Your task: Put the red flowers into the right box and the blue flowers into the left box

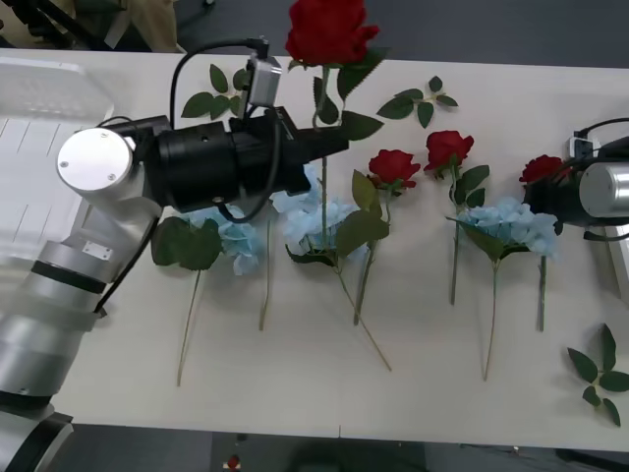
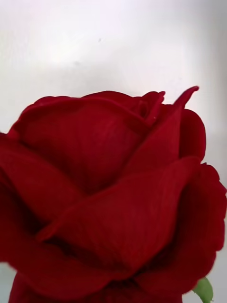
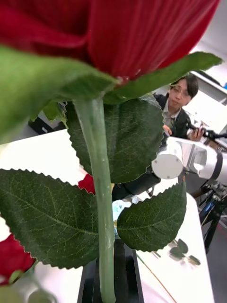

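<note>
- A red rose (image 1: 329, 29) stands upright above the table, lifted high so its bloom sits closest to the front camera; its stem (image 3: 101, 189) runs down between broad green leaves (image 3: 52, 213).
- The left gripper (image 1: 329, 143) is clenched on that stem just below the leaves, reaching in from the left, over the left-hand blue flowers (image 1: 319, 221).
- The black fingers (image 3: 127, 274) press against the stem on either side in the left wrist view.
- The left box (image 1: 39, 147) lies at the table's far left edge, beside the left arm.
- Two more red roses (image 1: 395, 167) (image 1: 447, 149) lie flat on the white table (image 1: 295, 374), right of centre, stems pointing near.
- Another blue cluster (image 1: 511, 224) lies further right, with a fourth rose (image 1: 543, 169) just beside it.
- The right gripper (image 1: 550, 197) hangs at the right edge by that rose; whether it is released or clenched I cannot tell.
- A rose bloom (image 2: 109, 189) sits right up against the right wrist camera.
- The right box (image 1: 619, 265) shows as an edge at the far right.
- Loose leaf sprigs (image 1: 421, 101) (image 1: 598, 374) lie far centre and near right.
</note>
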`<state>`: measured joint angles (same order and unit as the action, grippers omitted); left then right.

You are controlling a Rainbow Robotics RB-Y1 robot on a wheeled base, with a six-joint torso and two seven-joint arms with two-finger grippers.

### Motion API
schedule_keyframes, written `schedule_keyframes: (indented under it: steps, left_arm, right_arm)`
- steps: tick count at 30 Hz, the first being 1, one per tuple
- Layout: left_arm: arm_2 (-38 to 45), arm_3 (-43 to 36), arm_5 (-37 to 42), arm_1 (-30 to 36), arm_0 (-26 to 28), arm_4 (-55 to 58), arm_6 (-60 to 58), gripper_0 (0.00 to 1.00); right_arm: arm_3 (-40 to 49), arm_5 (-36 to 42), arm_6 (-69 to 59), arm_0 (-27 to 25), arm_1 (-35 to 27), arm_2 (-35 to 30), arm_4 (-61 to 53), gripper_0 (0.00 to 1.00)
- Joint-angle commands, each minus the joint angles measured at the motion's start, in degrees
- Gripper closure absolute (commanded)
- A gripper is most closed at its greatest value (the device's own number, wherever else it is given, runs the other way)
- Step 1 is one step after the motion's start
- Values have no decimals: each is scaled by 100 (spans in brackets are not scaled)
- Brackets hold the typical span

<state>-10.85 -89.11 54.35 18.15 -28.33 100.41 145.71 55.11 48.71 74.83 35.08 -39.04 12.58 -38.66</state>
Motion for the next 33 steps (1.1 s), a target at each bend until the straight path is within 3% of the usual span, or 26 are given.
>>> schedule_keyframes:
  steps: [1,17,23,33]
  left_arm:
    - [-312,-133,-320,-119,-234,-153,134,100]
    - [-1042,-133,-1172,-506,-524,-92,116,100]
    - [-1235,-124,-1524,-664,-524,-4,116,100]
    - [-1349,-89,-1849,-822,-524,146,107,100]
  right_arm:
    - [61,-2,129,201,-60,-98,-54,100]
    - [1423,1079,428,244,-631,-652,-186,100]
    - [2065,1536,691,253,-1193,-766,-142,100]
    - [1995,1659,2115,253,-1967,-1074,104,100]
